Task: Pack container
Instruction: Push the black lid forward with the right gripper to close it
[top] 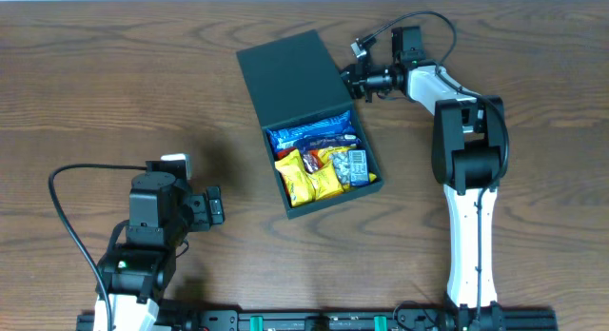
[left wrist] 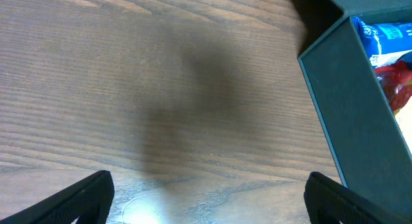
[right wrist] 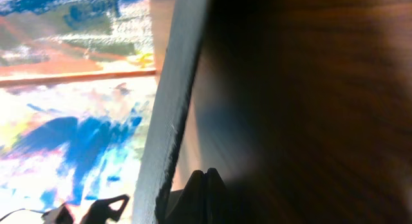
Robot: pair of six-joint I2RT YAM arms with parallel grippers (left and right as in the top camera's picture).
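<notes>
The container (top: 288, 72) sits mid-table, its lid thrown open toward the far-left and its tray full of snack packets (top: 324, 160), so I judge closing the lid to be what remains. Box and lid together run from near-right to far-left. My right gripper (top: 354, 79) is at the lid's right edge, just beside the hinge corner. Its wrist view is blurred, but its jaws are shut. The left gripper (top: 215, 209) rests well apart on the near-left, jaws spread wide over bare table (1 arm is clearly nearer: the right).
</notes>
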